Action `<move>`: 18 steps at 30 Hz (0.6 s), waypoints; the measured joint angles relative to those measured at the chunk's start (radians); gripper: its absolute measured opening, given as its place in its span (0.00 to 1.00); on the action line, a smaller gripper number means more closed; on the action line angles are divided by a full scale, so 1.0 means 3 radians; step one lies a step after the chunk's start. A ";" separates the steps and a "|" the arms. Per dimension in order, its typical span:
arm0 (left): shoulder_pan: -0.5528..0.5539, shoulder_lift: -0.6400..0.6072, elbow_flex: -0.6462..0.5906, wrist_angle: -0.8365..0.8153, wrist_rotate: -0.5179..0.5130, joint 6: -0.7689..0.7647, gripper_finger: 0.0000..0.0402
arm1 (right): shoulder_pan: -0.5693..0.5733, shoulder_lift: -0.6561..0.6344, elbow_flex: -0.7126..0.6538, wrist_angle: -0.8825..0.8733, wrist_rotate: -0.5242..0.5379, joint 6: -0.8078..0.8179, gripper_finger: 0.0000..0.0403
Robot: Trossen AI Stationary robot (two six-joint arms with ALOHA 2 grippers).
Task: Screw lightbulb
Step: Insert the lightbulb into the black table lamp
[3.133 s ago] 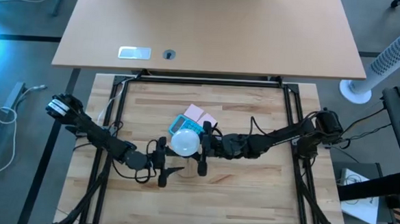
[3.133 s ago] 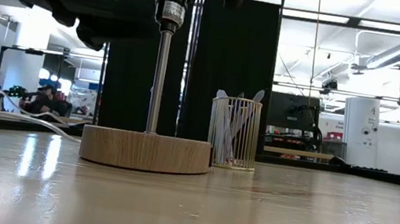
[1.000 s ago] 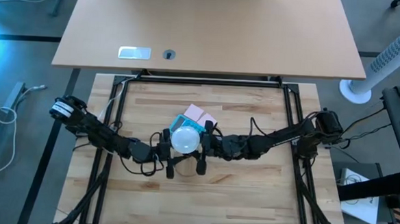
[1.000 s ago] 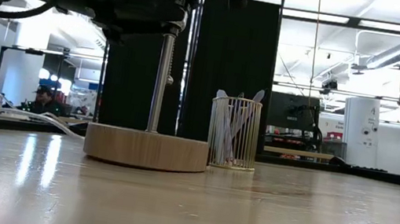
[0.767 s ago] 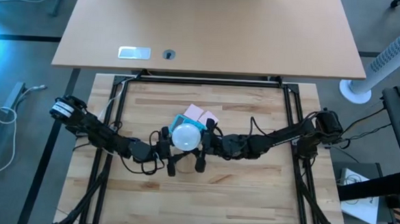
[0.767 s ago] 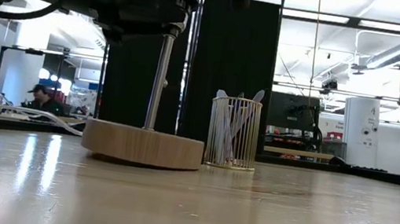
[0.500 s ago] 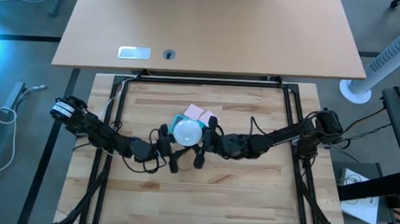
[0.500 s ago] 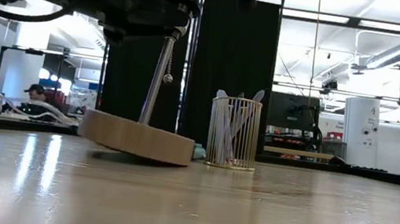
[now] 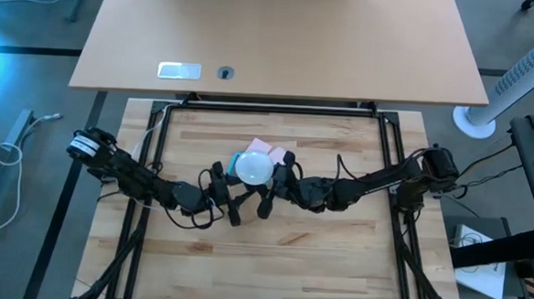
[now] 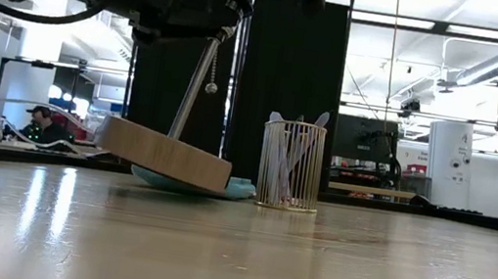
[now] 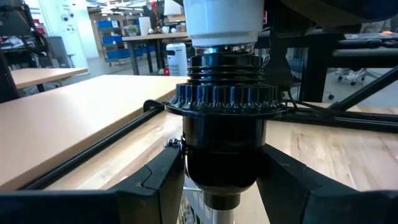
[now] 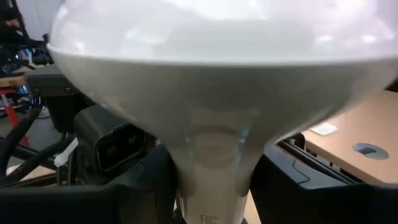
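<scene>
Frosted lightbulb (neck) between right pincer fingers.

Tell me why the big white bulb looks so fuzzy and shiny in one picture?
In the right wrist view the lightbulb sits very close to the camera, so it blurs and its top glares white. The low view is backlit: bright ceiling lights, dark arms. The high view shows the bulb evenly lit.

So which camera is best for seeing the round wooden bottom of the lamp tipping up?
The low view: the wooden base shows side-on, tilted, its left edge up off the table. In the high view the lightbulb and both grippers hide it. The left wrist view shows just the black socket, the bulb's neck and the top of the pole; the right wrist view mostly just the bulb.
</scene>
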 joint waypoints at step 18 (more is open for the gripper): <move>-0.0006 -0.0034 -0.0111 0.0054 0.0258 0.0159 0.59 | 0.0000 -0.0011 -0.0009 -0.0077 -0.0162 0.0094 0.39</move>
